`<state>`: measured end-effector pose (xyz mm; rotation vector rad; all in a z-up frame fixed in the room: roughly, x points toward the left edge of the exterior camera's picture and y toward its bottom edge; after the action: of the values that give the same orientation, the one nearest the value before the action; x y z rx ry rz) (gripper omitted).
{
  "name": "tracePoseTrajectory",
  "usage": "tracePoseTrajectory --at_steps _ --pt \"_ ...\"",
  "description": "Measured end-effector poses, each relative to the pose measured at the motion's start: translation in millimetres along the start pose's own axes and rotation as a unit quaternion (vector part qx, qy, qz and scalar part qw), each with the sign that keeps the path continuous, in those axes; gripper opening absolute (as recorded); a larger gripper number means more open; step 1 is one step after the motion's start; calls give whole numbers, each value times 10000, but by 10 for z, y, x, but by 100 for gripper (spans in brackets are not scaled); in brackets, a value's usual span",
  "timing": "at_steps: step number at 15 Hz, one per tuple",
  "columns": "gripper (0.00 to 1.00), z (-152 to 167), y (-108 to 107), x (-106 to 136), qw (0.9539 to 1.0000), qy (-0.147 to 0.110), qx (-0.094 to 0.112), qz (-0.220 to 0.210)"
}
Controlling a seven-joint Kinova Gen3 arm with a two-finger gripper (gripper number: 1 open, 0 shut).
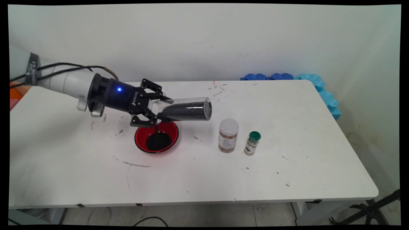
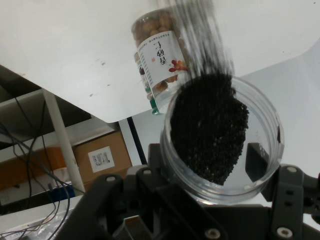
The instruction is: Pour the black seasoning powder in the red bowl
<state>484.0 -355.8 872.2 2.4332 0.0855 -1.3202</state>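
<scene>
Table (image 1: 287, 179), white, scuffed; gripper (image 1: 152, 107) clamped on clear jar (image 1: 185, 110) of black grains, tipped on its side above red bowl (image 1: 156, 136) holding black heap; nut jar (image 1: 228, 135), white-lidded, right of bowl; green-capped spice bottle (image 1: 252, 143) beside it

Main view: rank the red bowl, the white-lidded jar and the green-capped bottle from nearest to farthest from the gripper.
1. Red bowl, just below the gripper, which is shut on the tilted clear jar.
2. White-lidded jar, to the bowl's right.
3. Green-capped bottle, farther right, beside that jar.
</scene>
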Motion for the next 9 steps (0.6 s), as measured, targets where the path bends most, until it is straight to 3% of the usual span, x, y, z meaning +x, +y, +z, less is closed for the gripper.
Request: tracePoseTrajectory --at_steps 9 --pt "0 5 -7 16 10000 17 24 86"
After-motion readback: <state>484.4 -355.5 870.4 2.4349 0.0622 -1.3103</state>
